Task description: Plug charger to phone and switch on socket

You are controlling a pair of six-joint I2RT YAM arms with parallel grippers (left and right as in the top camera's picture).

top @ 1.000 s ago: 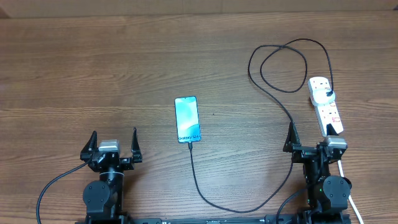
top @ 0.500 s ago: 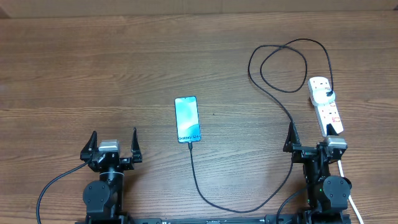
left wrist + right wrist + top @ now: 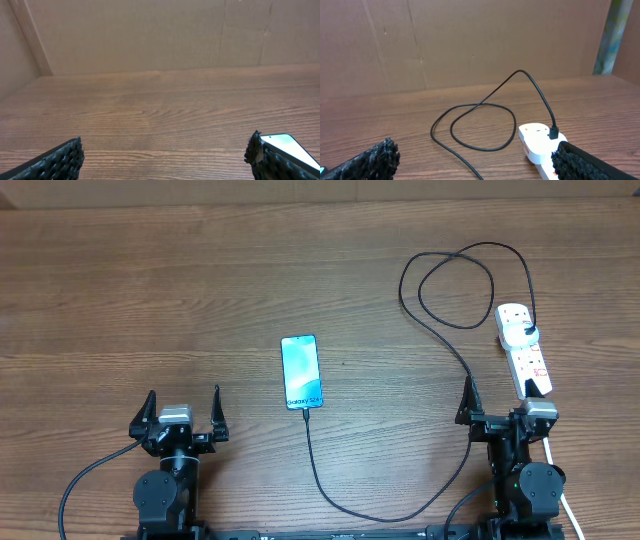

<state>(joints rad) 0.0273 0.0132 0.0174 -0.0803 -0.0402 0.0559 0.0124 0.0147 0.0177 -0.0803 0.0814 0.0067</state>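
Note:
The phone (image 3: 301,371) lies flat mid-table, its blue-white screen up. The black charger cable (image 3: 340,498) meets the phone's near end, curves along the front, loops at the back right (image 3: 455,285) and ends at the adapter (image 3: 531,331) on the white power strip (image 3: 522,352). My left gripper (image 3: 184,408) is open and empty at the front left, away from the phone. My right gripper (image 3: 505,402) is open and empty just in front of the strip. The right wrist view shows the strip (image 3: 535,142) and cable loop (image 3: 475,127). The left wrist view shows the phone's corner (image 3: 287,145).
A brown cardboard wall (image 3: 150,35) stands behind the table. The strip's thick white cord (image 3: 571,508) runs off the front right past my right arm.

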